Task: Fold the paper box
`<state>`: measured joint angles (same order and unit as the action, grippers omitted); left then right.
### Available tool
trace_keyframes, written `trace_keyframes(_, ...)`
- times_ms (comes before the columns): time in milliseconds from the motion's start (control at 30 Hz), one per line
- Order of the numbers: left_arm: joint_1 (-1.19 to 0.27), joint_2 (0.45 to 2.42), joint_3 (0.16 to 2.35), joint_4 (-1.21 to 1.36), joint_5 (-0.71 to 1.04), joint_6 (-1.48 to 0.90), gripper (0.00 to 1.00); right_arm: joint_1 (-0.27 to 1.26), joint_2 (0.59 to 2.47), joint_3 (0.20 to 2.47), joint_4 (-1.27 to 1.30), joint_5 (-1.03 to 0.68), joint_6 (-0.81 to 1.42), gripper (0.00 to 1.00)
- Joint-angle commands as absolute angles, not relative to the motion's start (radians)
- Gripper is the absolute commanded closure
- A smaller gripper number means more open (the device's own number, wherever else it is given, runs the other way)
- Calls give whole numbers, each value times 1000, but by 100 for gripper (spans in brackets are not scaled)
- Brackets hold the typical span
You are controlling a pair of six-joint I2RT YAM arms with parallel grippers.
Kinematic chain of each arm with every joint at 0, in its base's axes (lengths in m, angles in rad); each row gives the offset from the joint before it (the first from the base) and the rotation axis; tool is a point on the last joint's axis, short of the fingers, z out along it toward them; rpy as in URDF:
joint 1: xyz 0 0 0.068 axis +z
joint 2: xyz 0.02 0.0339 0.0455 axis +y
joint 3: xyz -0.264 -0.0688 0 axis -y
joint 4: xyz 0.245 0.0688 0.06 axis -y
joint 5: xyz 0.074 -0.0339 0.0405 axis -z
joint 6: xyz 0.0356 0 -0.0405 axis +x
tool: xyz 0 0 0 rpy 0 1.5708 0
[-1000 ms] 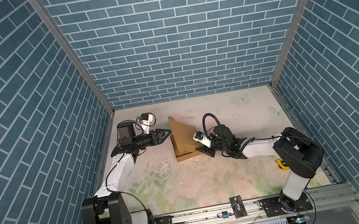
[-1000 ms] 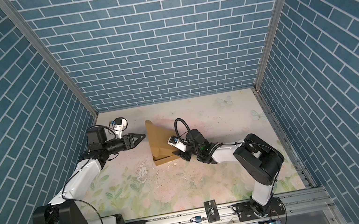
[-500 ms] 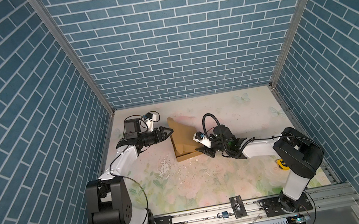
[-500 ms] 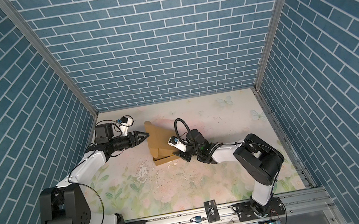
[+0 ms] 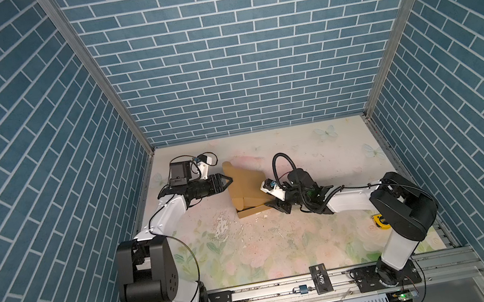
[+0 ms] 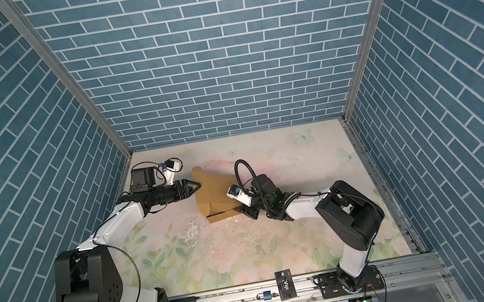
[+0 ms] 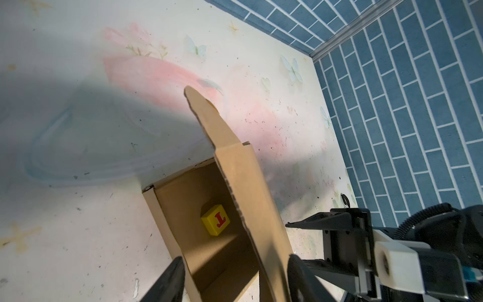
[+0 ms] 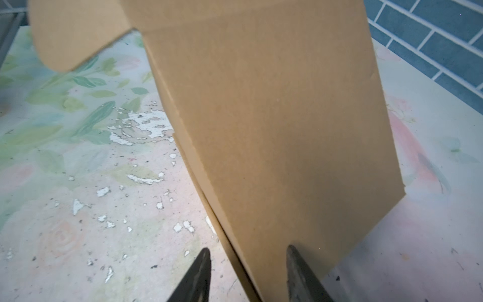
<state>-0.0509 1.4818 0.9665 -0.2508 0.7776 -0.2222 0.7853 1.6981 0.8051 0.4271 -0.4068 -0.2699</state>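
Paper box sits near the table's middle, slightly left. Left gripper and right gripper gape astride its raised lid (neither pinching), so press it down evenly.

Blue brick-pattern walls; worn floral tabletop; aluminium corner posts.
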Motion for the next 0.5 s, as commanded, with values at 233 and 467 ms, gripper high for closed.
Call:
trace_keyframes(233,-54,1510,961,-293,699,-127,33,778,1707,918,513,-618,-208,53)
trace_keyframes(467,-54,1510,955,-318,637,-75,30,778,1809,1047,480,-611,-199,53)
